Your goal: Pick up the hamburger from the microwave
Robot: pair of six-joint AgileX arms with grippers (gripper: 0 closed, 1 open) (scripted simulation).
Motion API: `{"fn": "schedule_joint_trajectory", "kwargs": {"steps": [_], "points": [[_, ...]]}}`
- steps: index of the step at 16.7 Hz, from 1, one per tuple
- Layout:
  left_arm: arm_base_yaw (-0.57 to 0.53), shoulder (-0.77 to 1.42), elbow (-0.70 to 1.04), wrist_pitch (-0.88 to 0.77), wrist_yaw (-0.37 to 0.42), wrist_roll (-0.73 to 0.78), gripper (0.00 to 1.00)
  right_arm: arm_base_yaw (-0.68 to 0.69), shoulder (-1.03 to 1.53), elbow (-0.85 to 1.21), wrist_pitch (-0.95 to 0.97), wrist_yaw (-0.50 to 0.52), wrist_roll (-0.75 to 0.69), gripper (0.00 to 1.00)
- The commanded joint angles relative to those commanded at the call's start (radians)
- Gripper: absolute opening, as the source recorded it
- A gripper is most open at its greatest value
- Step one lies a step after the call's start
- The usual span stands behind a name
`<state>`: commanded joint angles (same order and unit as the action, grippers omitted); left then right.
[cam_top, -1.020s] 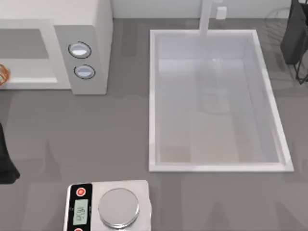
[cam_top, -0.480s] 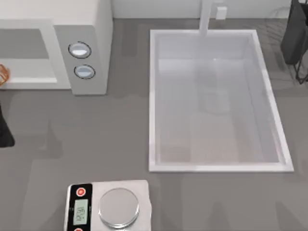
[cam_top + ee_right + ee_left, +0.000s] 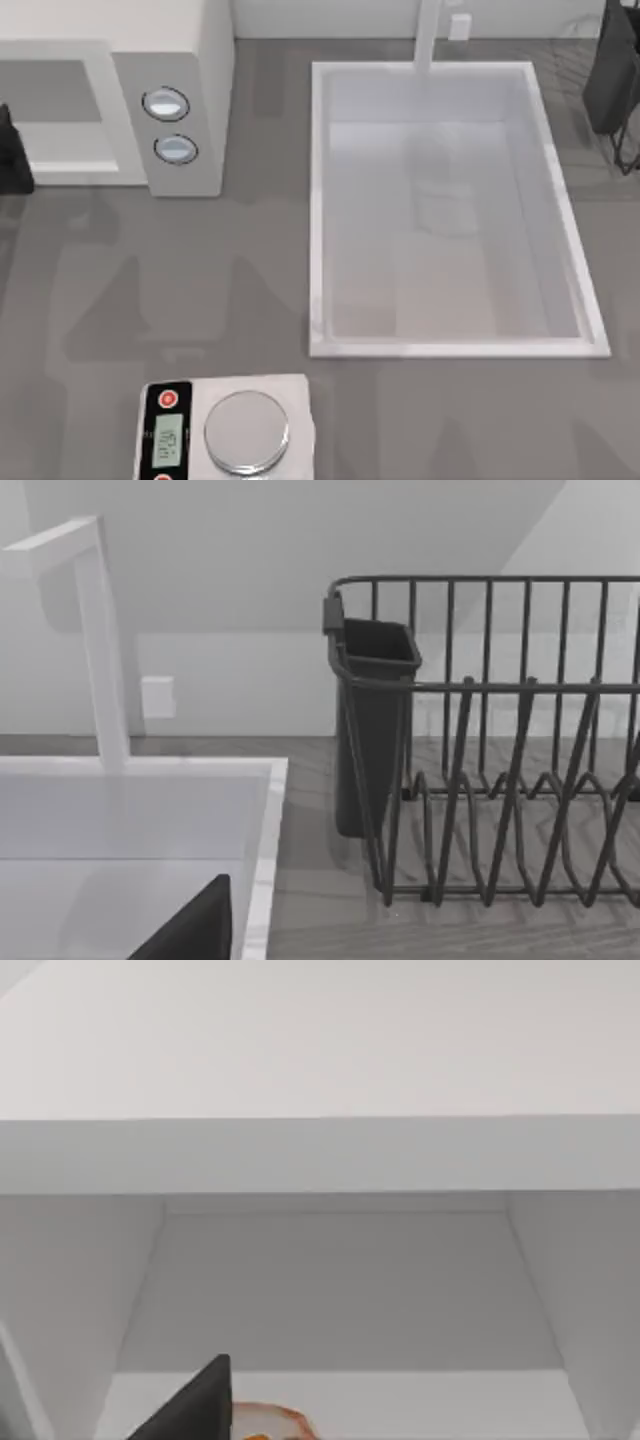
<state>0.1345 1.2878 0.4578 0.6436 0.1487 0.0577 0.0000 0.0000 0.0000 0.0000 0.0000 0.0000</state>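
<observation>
Grey table (image 3: 200, 290), left hand (image 3: 12, 150) at microwave (image 3: 180, 60) cavity edge, beside hamburger (image 3: 270, 1422).

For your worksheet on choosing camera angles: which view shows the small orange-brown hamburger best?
The left wrist view: the small orange-brown hamburger peeks in at the frame's edge on the floor of the large white boxy microwave, beside a black finger. In the top view the left pincer covers that spot. The right wrist view faces the dark wire dish rack.

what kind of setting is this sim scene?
Most likely a kitchen counter: a white microwave at the top view's left, a built-in sink with a faucet, and a dark dish rack.
</observation>
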Motion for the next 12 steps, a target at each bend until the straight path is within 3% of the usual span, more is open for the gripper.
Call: {"fn": "schedule_joint_trajectory", "kwargs": {"steps": [7, 12], "points": [[0.071, 0.682, 0.240, 0.337, 0.079, 0.031, 1.00, 0.000, 0.000, 0.000, 0.000, 0.000, 0.000, 1.00], [0.107, 1.026, 0.361, 0.507, 0.118, 0.047, 1.00, 0.000, 0.000, 0.000, 0.000, 0.000, 0.000, 1.00]]}}
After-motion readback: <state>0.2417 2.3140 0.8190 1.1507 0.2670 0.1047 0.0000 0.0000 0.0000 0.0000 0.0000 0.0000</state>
